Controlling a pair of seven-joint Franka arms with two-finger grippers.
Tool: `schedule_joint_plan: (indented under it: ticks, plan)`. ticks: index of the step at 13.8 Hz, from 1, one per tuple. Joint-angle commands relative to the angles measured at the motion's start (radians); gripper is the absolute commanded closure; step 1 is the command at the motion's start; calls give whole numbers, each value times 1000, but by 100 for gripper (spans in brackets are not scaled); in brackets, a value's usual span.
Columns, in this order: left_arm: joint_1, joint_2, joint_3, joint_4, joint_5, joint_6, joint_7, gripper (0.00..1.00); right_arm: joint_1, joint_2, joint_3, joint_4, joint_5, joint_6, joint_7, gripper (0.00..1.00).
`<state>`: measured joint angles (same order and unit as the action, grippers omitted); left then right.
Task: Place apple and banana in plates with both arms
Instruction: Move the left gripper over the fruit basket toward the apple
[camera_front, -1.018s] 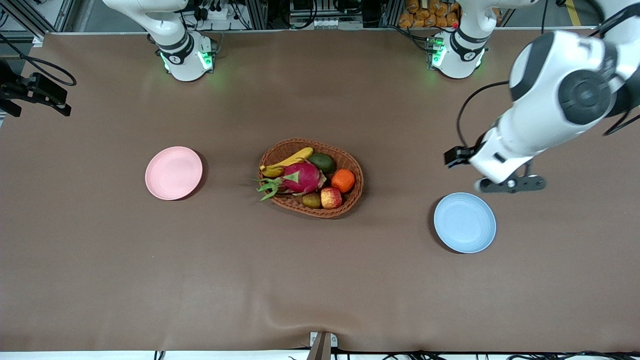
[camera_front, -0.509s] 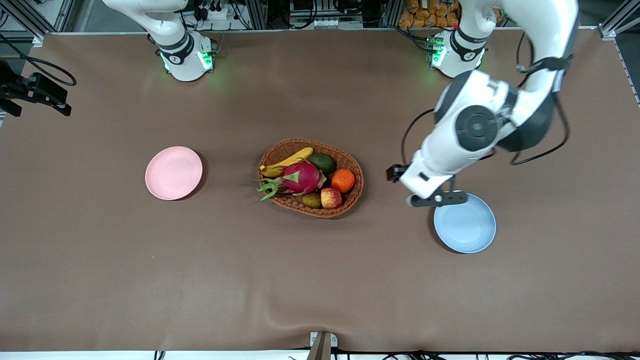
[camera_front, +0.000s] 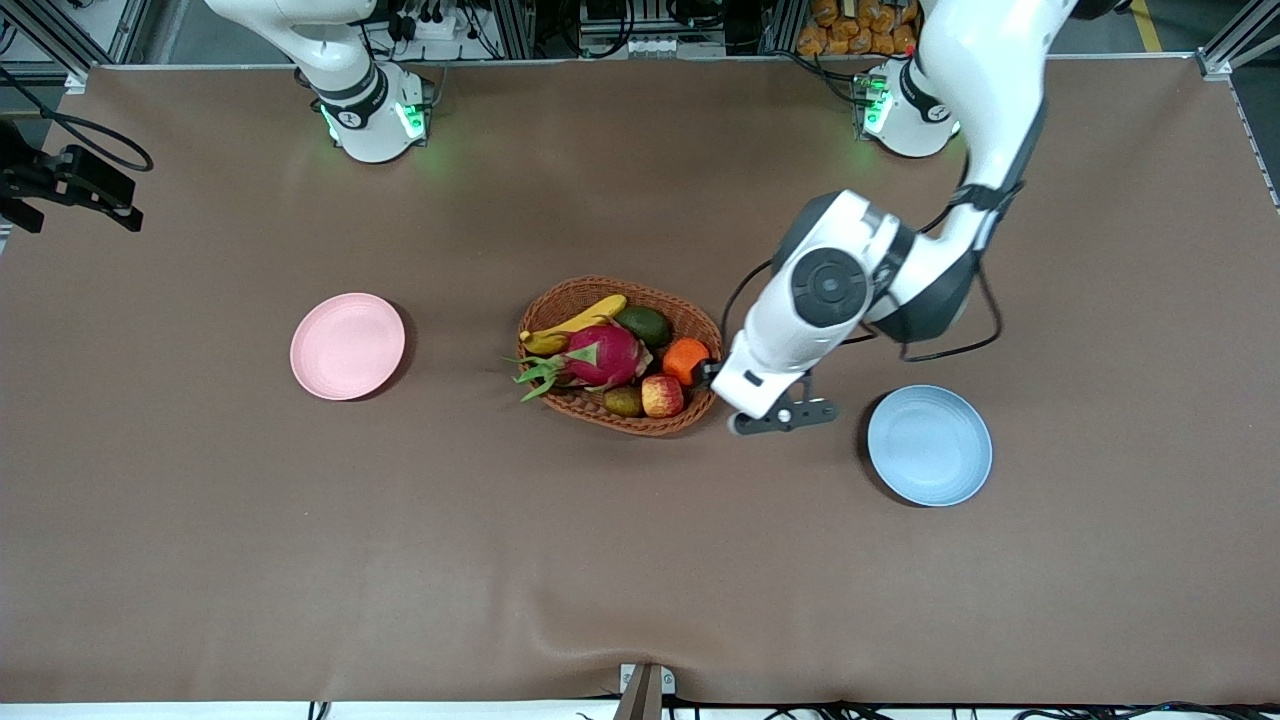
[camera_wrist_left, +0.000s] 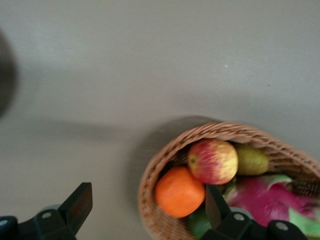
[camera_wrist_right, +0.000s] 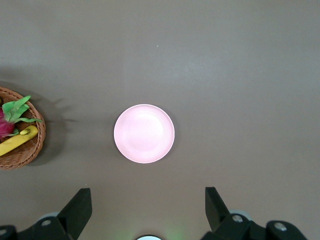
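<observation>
Red-and-yellow round apple (camera_front: 662, 396) lies in the oval brown wicker basket (camera_front: 690, 315), beside the orange (camera_wrist_left: 180, 192). Left gripper (camera_wrist_left: 145, 206), spread wide and empty, hangs over the basket's rim. Right gripper (camera_wrist_right: 146, 207), also spread, waits high above the pale pink plate (camera_wrist_right: 144, 133).

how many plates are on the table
2: the pink plate toward the right arm's end, the blue plate toward the left arm's end, nearer the front camera. Both are empty.

— where's the left arm?
— bent over mid-table, left gripper (camera_wrist_left: 145, 207) spread wide.
— the right one?
— waiting up high, right gripper (camera_wrist_right: 147, 210) spread wide too.
</observation>
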<state>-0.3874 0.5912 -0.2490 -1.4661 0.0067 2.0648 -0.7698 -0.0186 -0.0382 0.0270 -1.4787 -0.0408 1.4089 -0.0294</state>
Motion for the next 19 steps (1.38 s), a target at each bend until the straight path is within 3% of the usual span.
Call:
schedule_joint_plan:
  ticks: [1, 6, 11, 13, 19]
  plan:
    - [-45, 59, 14, 43, 6, 50, -62, 0, -14, 8, 7, 18, 19, -13, 10, 0]
    - [-84, 133, 16, 43, 7, 184, -59, 0, -14, 8, 7, 17, 19, -13, 10, 0]
    - [-97, 163, 19, 43, 13, 196, -46, 0, -14, 8, 7, 17, 18, -19, 10, 0]
    - [-111, 165, 20, 43, 15, 196, -49, 8, -14, 8, 7, 17, 19, -21, 10, 0]
    - [-128, 197, 25, 44, 15, 230, -48, 10, -14, 8, 7, 17, 19, -21, 8, 0]
